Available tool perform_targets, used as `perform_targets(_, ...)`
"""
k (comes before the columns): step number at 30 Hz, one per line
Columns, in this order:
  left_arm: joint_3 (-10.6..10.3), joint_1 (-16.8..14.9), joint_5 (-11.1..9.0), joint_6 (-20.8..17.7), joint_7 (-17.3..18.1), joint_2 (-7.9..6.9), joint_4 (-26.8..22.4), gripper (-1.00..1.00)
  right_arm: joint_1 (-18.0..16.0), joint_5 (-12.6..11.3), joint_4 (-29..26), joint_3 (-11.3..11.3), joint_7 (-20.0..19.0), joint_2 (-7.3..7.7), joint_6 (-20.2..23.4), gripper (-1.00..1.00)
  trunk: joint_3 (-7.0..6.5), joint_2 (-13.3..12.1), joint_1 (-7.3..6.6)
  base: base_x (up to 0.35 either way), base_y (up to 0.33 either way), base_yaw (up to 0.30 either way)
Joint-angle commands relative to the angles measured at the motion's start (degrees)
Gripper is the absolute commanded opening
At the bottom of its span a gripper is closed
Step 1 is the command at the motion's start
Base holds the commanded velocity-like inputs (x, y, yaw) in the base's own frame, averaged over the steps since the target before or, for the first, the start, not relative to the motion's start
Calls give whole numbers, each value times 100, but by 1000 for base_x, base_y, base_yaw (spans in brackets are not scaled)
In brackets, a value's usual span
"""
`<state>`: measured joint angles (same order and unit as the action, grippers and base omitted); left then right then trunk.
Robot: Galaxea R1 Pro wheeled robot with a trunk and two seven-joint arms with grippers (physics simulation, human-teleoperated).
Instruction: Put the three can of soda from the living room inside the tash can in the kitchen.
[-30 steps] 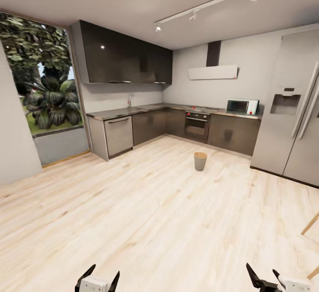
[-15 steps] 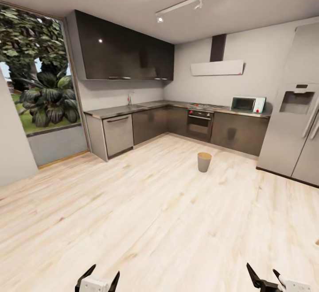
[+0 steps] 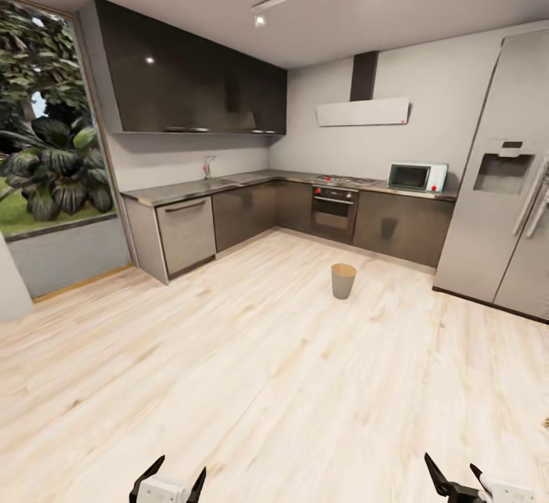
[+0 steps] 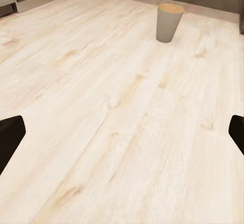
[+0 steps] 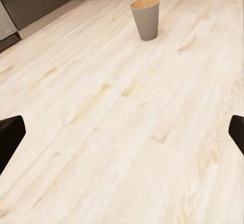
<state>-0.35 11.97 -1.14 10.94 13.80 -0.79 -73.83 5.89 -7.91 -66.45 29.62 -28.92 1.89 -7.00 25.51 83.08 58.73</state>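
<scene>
The kitchen point(image 3: 252, 183) is opening out ahead, pale floor point(image 3: 229, 381) running to the fridge point(image 3: 496, 206). The tash can point(image 3: 343, 280) is standing alone mid-floor, well apart from the robot. Left gripper point(image 3: 168, 478) and right gripper point(image 3: 450, 478) are both hanging wide and carrying nothing; arriving can-less risks a wasted trip.

Pale grey round bin point(image 3: 343, 282) with brown wood-toned rim and interior. Pale wood-plank floor point(image 3: 252, 381) with tan grain streaks. Dark grey glossy upper cabinets point(image 3: 191, 84); dark grey base cabinets point(image 3: 244, 217) under grey countertop point(image 3: 198, 187). White microwave point(image 3: 415, 177) with dark door. Silver-grey refrigerator point(image 3: 503, 183). Black gripper fingers point(image 4: 10, 140) against white gripper bodies point(image 3: 164, 491).
</scene>
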Motion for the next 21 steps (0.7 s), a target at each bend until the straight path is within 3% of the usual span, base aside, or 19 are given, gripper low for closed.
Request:
perform_targets(1,0,0,0,1,0,0,0,100,0,0,0,0,0,1,1,100,0,0,0,326,0,-232)
perform_targets(16,0,0,0,-1,0,0,0,100,0,0,0,3,-4,-5,-21,100,-30,0,0,326,0,-245)
perform_targets(21,0,-1,0,-2,0,0,0,100,0,0,0,10,-8,-23,-60,100,-31,0,0,326,43,-98)
